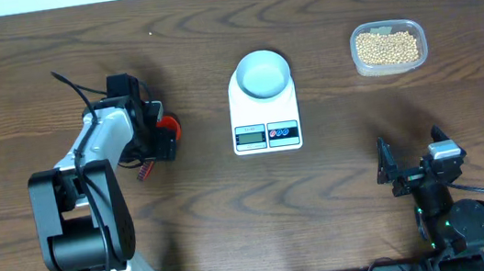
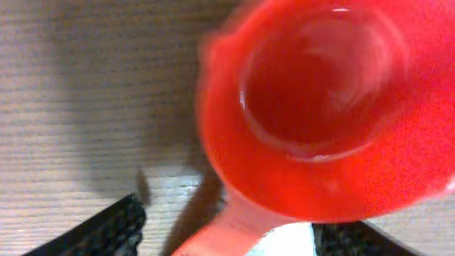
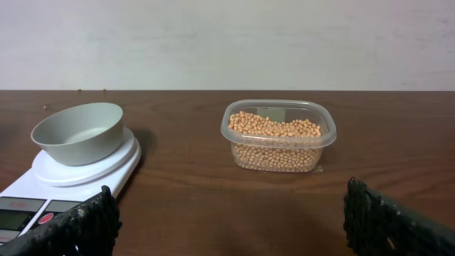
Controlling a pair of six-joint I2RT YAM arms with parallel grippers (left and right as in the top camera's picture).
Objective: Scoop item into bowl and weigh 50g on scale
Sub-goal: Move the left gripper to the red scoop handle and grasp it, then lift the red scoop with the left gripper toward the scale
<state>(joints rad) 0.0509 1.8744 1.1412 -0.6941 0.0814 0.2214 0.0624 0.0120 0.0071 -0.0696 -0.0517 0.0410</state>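
The beans point(image 1: 386, 45) fill a clear plastic tub point(image 1: 417, 54) at the back right; the right wrist view shows them too point(image 3: 274, 128). The pale bowl point(image 1: 262, 73) stands empty on the white scale point(image 1: 264, 112), also in the right wrist view: bowl point(image 3: 78, 131), scale point(image 3: 124, 160). A red scoop point(image 1: 168, 126) lies on the table at the left. My left gripper point(image 1: 155, 135) is down at it, open, with the scoop's handle point(image 2: 234, 224) between the fingers and a gap at the left finger. The scoop's cup point(image 2: 320, 92) is empty. My right gripper point(image 1: 410, 170) is open and empty at the front right.
The scale's display and two buttons point(image 1: 267, 134) face the front edge. A white wall point(image 3: 227, 43) runs behind the table. Bare wood lies between the right gripper point(image 3: 231, 220) and the tub point(image 3: 279, 139).
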